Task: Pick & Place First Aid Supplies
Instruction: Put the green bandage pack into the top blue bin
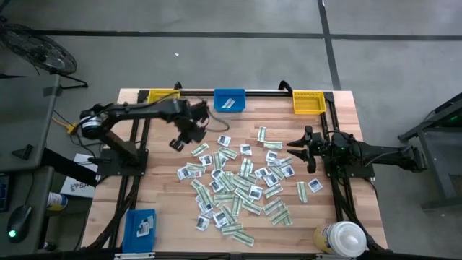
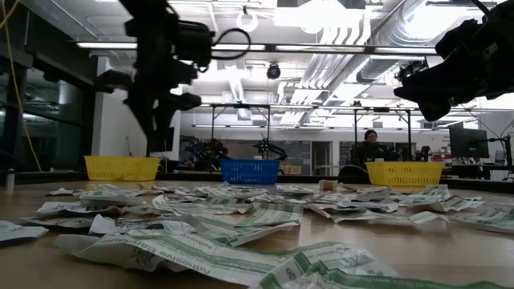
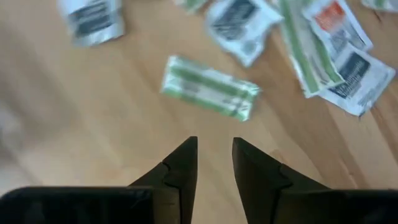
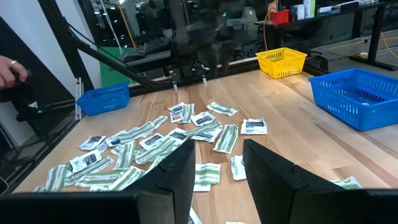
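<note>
Task judged barely begun. Most first aid packets [image 1: 238, 184] lay scattered across the middle of the worktop [image 1: 162, 191]. A few packets showed in the far blue bin [image 1: 229, 101] and the near blue bin [image 1: 141, 227]; the two yellow bins [image 1: 308, 102] looked empty from above. Left tool [image 3: 214, 155] hovered over the heap's far left edge above a green-and-white strip [image 3: 209, 88], fingers slightly parted, holding nothing. Right tool [image 4: 216, 163] waited at the heap's right side, open and empty. Nearly all sorting remained.
</note>
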